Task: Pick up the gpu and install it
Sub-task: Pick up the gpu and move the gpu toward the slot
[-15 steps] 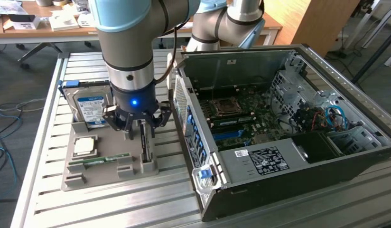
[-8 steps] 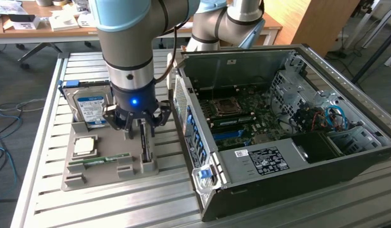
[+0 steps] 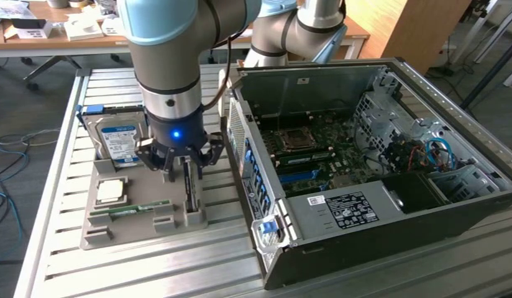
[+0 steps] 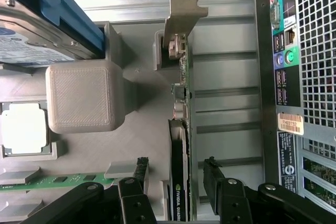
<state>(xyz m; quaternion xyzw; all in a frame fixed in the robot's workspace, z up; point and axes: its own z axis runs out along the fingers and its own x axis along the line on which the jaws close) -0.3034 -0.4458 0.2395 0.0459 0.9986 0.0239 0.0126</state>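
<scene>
Gripper (image 4: 176, 167) with jaws open, one finger either side of the gpu (image 4: 181, 135), not touching, gpu standing edge-on along the grey holder tray's (image 3: 132, 226) edge nearest the open computer case (image 3: 347, 211)

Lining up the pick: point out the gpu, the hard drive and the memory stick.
gpu (image 4: 179, 145), wrist view, on its dark cooler edge.
hard drive (image 3: 119, 141), exterior view, on its blue-white label.
memory stick (image 3: 132, 208), exterior view, on the middle of its green board.
</scene>
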